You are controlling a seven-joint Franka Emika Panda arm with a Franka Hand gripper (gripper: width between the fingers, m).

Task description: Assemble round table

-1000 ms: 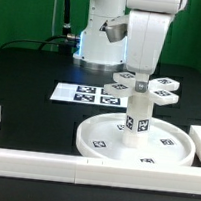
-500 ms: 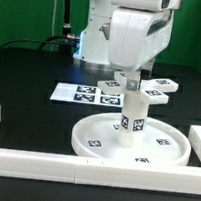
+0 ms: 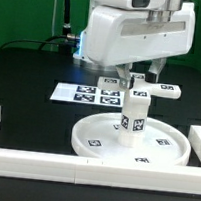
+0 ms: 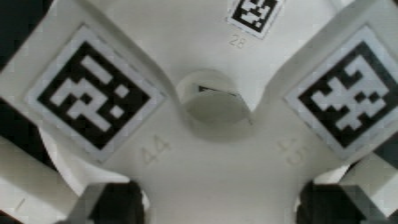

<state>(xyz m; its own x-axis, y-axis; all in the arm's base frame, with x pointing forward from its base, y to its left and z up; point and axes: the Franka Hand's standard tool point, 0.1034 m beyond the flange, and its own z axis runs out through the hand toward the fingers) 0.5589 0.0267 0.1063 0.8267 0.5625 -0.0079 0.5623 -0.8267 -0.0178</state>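
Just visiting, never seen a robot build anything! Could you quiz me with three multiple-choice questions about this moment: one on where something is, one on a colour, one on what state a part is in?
1. Where does the post stand?
A. on the marker board
B. in the middle of the disc
C. on a border rail

2. What colour is the tabletop under the parts?
A. black
B. white
C. green

3. How is the post standing?
A. lying flat
B. leaning far over
C. upright, with the cross piece on top

Answers:
1. B, the exterior view shows it rising from the disc's centre.
2. A, the surface around the white parts is black.
3. C, the exterior view shows it vertical with the cross-shaped arms at its top.
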